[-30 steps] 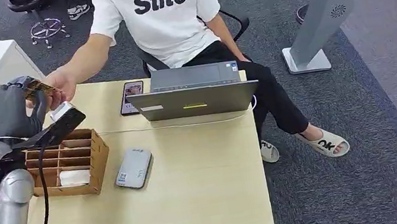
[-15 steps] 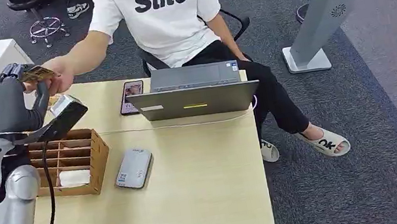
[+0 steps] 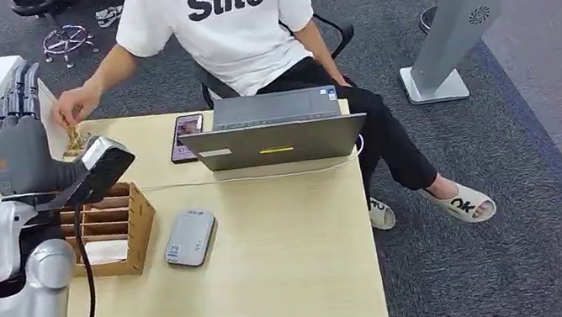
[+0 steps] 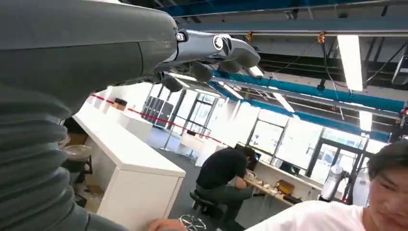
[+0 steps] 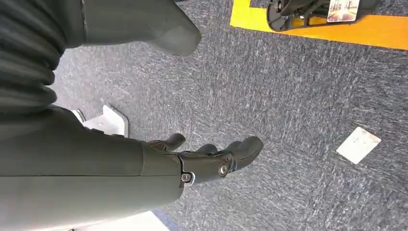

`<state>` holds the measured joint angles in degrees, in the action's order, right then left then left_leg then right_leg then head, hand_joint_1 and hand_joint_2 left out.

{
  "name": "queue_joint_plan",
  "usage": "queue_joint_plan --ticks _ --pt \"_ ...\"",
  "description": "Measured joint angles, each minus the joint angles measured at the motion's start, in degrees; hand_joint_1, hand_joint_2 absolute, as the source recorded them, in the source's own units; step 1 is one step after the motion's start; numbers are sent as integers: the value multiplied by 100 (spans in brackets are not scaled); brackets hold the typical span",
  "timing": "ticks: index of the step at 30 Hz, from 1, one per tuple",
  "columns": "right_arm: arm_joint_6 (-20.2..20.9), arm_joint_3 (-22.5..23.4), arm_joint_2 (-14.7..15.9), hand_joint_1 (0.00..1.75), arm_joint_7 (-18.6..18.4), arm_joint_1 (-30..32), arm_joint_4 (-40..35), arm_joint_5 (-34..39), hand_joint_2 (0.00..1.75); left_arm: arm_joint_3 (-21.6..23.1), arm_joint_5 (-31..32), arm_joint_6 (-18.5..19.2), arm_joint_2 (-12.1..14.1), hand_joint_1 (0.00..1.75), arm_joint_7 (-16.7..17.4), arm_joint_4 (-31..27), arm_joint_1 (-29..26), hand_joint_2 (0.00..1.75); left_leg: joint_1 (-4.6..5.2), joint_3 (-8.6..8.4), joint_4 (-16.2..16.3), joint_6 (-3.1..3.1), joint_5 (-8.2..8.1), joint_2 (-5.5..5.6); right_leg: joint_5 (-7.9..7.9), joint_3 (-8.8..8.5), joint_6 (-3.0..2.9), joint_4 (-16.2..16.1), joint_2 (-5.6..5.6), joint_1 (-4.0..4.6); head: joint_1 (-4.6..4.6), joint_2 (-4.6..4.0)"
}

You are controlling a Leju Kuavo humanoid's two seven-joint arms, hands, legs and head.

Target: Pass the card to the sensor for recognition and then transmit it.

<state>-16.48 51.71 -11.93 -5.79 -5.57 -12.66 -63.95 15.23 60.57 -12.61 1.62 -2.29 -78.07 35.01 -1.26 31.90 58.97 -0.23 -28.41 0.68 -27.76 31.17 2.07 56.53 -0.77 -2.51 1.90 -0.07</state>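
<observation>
Left hand (image 3: 20, 144) is showing a matte dark-grey shell, with darker segmented fingers (image 3: 17, 85) carrying pale metal pins at the joints. Just behind the hand, a black box-shaped wrist module (image 3: 96, 171) with a silver end cap is sticking out sideways. Silver rounded forearm (image 3: 1, 241) and upper-arm casings are sitting below that, and a black cable (image 3: 85, 275) is running down alongside them. Right hand (image 5: 211, 156) is showing the same dark grey with a ribbed cover, a thick thumb and a round screw at a knuckle. The person is wearing a white "Stitc" tee (image 3: 226, 18), black trousers and white slides (image 3: 459, 203).
</observation>
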Motion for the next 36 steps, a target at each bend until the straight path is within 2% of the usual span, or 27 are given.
queue_joint_plan --ticks 10,13,15,18,20,22,27,36 --pt "0 48 0 0 26 0 0 37 175 0 -114 188 -50 0 -2 2 -27 175 0 0 0 0 0 0 0 0 0 0 0 0 0 0" --pt "0 87 0 0 55 1 0 112 175 7 -193 545 -37 0 -11 0 -95 175 0 -1 0 0 0 0 0 0 0 0 0 0 0 0" --pt "0 157 2 0 68 0 0 173 175 90 -587 987 40 0 -101 -51 -210 175 0 -1 0 0 0 -1 0 0 0 0 -1 0 0 0" --pt "-11 240 15 0 68 17 0 219 175 274 -1735 1743 316 0 -216 -258 -425 175 0 0 0 0 0 -2 0 2 0 0 -2 0 0 0" --pt "-15 289 31 0 68 28 0 206 175 402 -2372 2020 543 0 -258 -422 -534 175 0 0 -1 0 -1 -4 -1 5 0 0 -6 0 0 0" --pt "-15 321 48 0 68 40 0 162 175 505 -2671 2149 770 0 -260 -551 -595 175 -1 0 -1 0 0 -4 -1 6 0 0 -4 1 0 0" --pt "-31 332 68 0 103 42 0 103 175 727 -2931 2310 1251 0 -182 -730 -653 175 -2 0 -2 -1 1 -4 0 4 -1 1 -3 1 0 0" --pt "-85 389 79 0 109 60 0 105 175 1132 -3012 2441 2005 0 17 -922 -698 175 -2 0 -1 -2 1 -3 1 4 -1 1 -5 1 0 0"
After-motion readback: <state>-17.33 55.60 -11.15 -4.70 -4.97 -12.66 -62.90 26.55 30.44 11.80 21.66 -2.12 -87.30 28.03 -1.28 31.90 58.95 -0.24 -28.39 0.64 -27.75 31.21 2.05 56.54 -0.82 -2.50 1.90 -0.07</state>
